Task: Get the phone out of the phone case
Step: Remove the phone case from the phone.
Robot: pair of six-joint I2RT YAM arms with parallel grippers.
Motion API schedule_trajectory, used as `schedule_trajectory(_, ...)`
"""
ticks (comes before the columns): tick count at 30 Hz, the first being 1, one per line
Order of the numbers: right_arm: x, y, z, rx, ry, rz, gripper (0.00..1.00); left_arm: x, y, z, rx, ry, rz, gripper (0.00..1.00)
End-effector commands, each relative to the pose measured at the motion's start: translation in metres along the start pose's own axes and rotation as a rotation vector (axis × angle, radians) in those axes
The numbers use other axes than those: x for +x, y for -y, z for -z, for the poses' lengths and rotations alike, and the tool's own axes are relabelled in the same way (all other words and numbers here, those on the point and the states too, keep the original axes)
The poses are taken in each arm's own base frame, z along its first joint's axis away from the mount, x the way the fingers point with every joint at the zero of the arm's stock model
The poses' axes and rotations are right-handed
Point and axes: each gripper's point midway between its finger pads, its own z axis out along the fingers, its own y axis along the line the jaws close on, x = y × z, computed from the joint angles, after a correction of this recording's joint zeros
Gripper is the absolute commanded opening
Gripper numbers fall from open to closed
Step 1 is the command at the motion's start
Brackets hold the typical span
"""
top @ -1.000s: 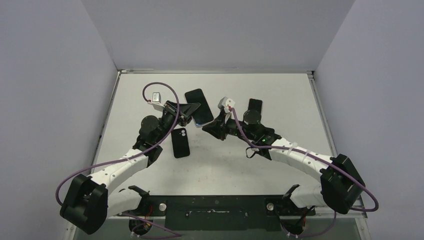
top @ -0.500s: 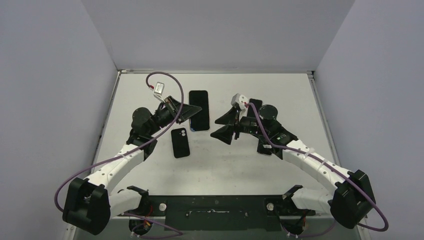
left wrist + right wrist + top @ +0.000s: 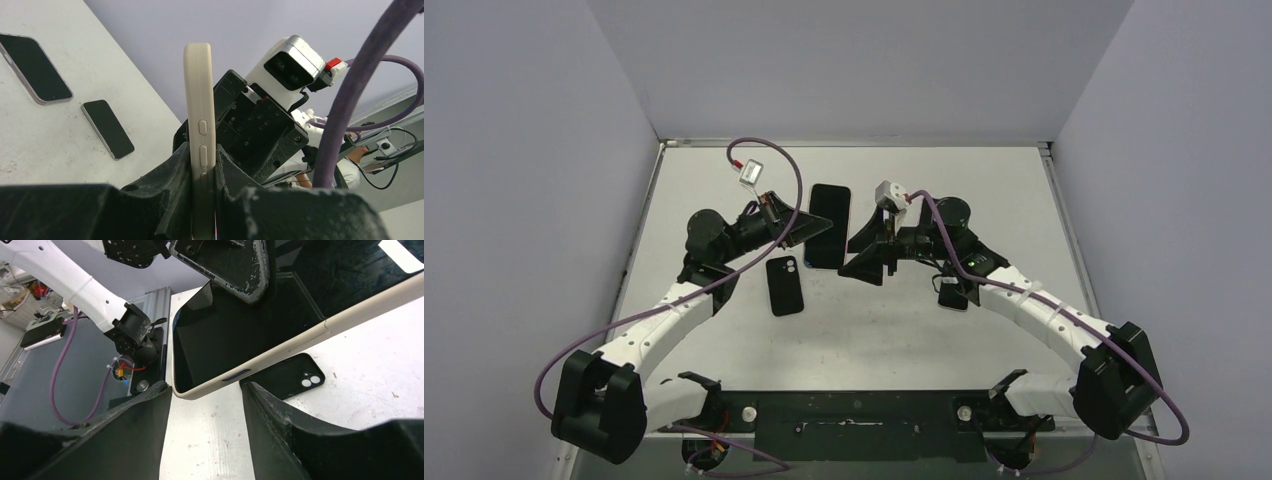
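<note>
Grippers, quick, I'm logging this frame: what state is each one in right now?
Left gripper: closed, clamping the cased phone by its edge.
Right gripper: open, fingers spread, holding nothing.

— Mid-bench, nearer the far edge?
— Cased phone (image 3: 826, 226), up off the surface, between left gripper (image 3: 803, 226) on its left and right gripper (image 3: 864, 255) on its right.
— Before it?
— Empty phone (image 3: 785, 285) case, flat, toward the near edge. Another phone (image 3: 952, 293) right of centre, partly under the right arm.
</note>
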Motion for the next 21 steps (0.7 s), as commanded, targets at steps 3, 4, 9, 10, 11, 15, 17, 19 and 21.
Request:
schedule_trajectory(3, -0.032, -0.014, -0.007, -0.100, 0.062, 0.098, 0.46, -0.022, 0.051, -0.005, 0.169, 0.038, -0.123, 0.00)
schedule_trajectory(4, -0.032, -0.014, -0.007, -0.108, 0.062, 0.097, 0.44, -0.021, 0.050, -0.005, 0.169, 0.034, -0.119, 0.00)
schedule_trajectory(9, -0.030, -0.010, -0.010, -0.110, 0.053, 0.109, 0.22, -0.019, 0.052, -0.004, 0.188, 0.037, -0.082, 0.00)
schedule_trajectory(10, -0.027, -0.008, -0.011, -0.103, 0.046, 0.121, 0.18, -0.019, 0.052, -0.004, 0.192, 0.040, -0.066, 0.00)
schedule_trajectory(11, -0.025, -0.005, -0.011, -0.093, 0.037, 0.138, 0.14, -0.020, 0.052, -0.004, 0.192, 0.042, -0.048, 0.00)
schedule_trajectory(15, -0.014, 0.011, -0.011, -0.032, -0.017, 0.213, 0.04, -0.020, 0.056, -0.005, 0.215, 0.040, 0.015, 0.00)
schedule_trajectory(17, -0.012, 0.017, -0.012, -0.012, -0.043, 0.236, 0.02, -0.019, 0.060, -0.005, 0.233, 0.034, 0.041, 0.00)
schedule_trajectory(19, -0.009, 0.022, -0.014, 0.005, -0.066, 0.261, 0.00, -0.018, 0.060, -0.006, 0.238, 0.028, 0.068, 0.00)
schedule_trajectory(21, -0.009, 0.025, -0.016, 0.022, -0.076, 0.287, 0.00, -0.017, 0.059, -0.006, 0.237, 0.024, 0.084, 0.00)
